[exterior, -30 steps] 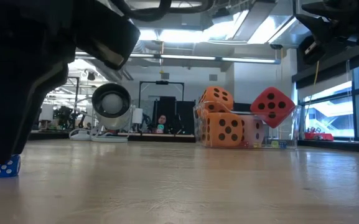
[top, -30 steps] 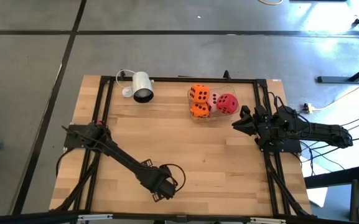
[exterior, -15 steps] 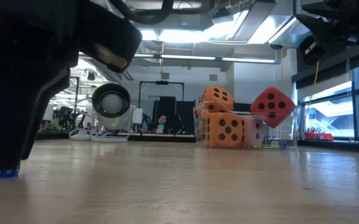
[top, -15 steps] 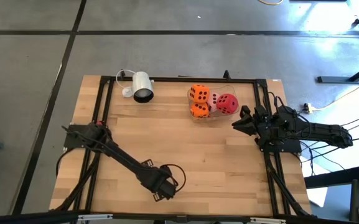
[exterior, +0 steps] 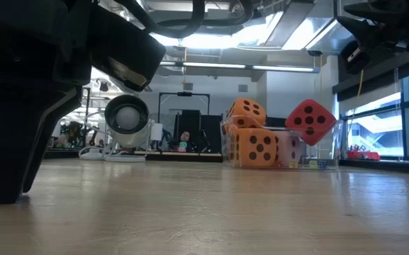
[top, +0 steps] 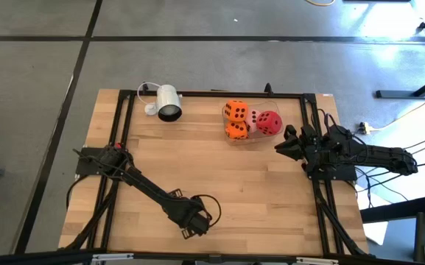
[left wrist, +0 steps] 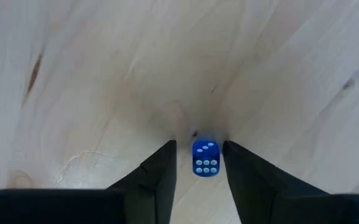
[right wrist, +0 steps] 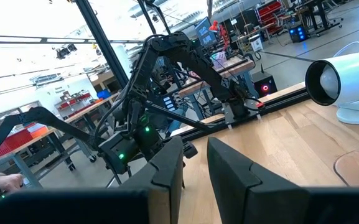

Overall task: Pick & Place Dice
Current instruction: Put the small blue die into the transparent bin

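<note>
Down at the table, the left gripper [left wrist: 199, 163], fingers apart, straddles 1 small blue die [left wrist: 205, 158], probably hard, light and slippery, best pinched on opposite flat faces.

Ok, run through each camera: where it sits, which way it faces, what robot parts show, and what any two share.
High: overhead, straight down; both arms, left gripper low, right gripper beside the big dice.
Low: table height, looking across; the left gripper's dark bulk, big dice.
Left wrist: down at the wood; its fingers straddle a small blue die.
Right wrist: across the table; its fingers, the left arm.
Shared: white lamp in high, low, right wrist.
</note>
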### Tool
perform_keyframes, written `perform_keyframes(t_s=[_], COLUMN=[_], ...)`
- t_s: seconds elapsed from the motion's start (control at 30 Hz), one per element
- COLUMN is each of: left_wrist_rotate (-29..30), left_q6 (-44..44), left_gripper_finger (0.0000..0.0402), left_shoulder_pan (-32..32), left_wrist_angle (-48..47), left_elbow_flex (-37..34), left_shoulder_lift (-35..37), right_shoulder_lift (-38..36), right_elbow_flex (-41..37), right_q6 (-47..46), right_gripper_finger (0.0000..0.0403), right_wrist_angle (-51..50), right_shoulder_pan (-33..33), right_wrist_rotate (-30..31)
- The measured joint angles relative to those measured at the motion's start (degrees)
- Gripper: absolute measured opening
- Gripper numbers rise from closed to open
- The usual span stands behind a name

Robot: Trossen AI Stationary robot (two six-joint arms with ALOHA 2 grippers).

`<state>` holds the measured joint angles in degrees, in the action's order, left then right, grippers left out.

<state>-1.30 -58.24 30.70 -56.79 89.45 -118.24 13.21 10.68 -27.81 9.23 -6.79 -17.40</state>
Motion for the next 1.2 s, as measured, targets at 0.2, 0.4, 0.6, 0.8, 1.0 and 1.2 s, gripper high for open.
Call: perform_keyframes(t_s=[0.2, 0.4, 0.6, 0.8, 1.0, 1.2], left_wrist_rotate=[-0.17, 0.14, 8.78, 25.46, 46.58, 63.72], left_q6=[0.00, 0.02, 1.53, 8.74, 26.96, 44.78], left_gripper_finger=[0.0081, 0.0031, 0.0030, 0.0042, 0.0037, 0.0043], left_shoulder_pan=[0.02, 0.02, 0.03, 0.02, -0.40, -3.52], left_wrist_angle=[0.43, 0.27, 3.18, 7.19, 12.38, 16.81], left_elbow_flex=[0.00, -0.04, -0.15, -0.11, -0.10, -0.09], left_shoulder_lift=[0.06, 0.43, 2.94, 6.18, 7.59, 7.67], right_shoulder_lift=[-0.02, -0.01, -0.02, 0.00, 0.00, -0.01], right_elbow_flex=[0.00, 0.00, 0.00, 0.00, 0.00, 0.00], right_q6=[0.00, 0.00, 0.00, 0.00, 0.00, 0.00], right_gripper_finger=[0.0074, 0.0074, 0.0074, 0.0074, 0.0074, 0.0074], right_wrist_angle=[0.00, 0.02, 0.03, -0.02, -0.07, -0.07], right_shoulder_pan=[0.02, 0.00, 0.01, 0.02, 0.00, 0.02], right_wrist_rotate=[0.01, -0.01, 0.00, -0.01, -0.01, 0.01])
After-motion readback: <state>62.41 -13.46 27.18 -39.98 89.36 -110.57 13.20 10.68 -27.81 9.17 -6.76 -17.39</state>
